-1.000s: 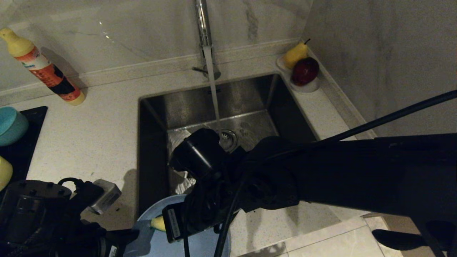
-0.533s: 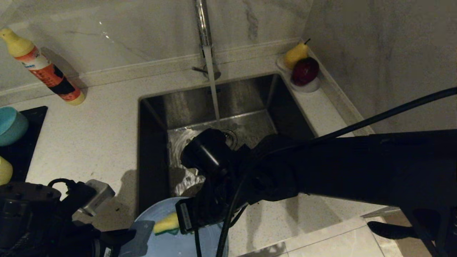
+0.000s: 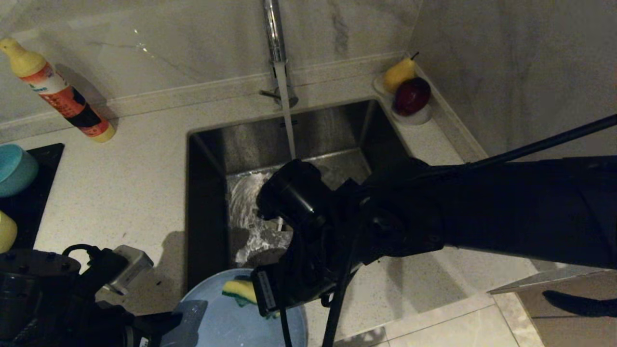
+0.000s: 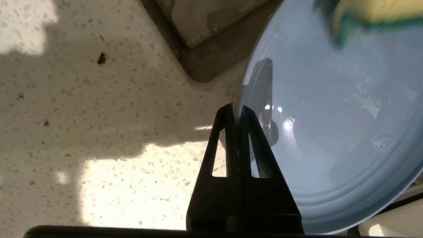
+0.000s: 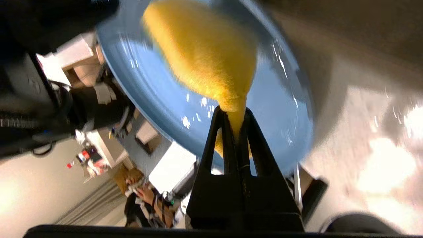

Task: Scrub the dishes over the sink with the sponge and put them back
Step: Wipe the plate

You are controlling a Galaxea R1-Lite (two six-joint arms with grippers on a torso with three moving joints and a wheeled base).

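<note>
The light-blue plate [image 3: 226, 323] sits at the near edge of the sink [image 3: 299, 144], hanging partly over the counter [image 3: 120, 188] edge toward the robot. The left gripper [image 4: 236, 112] has its jaws closed on the plate's rim at the left side — the two black fingers pinch the thin edge between them.

The right gripper [image 5: 234, 114] reaches in from the right, over the near part of the sink. Its jaws are closed tight on the sponge [image 3: 239, 290], squeezing one end so the rest puffs out. The sponge presses on the plate's face near its far rim, yellow side up with the green side showing at its edge.

Water runs from the tap [image 3: 274, 43] down into the sink and splashes on the steel floor beside the right arm.

At the far left edge of the counter, on a black mat [image 3: 33, 193], stand the teal-blue bowl [image 3: 14, 168] and, nearer the robot, the pale yellow bowl [image 3: 6, 231]. A soap bottle [image 3: 58, 91] leans by the back wall. In the far right corner a small white dish [image 3: 414, 117] holds a yellow pear [image 3: 397, 73] and a red apple [image 3: 412, 95].
</note>
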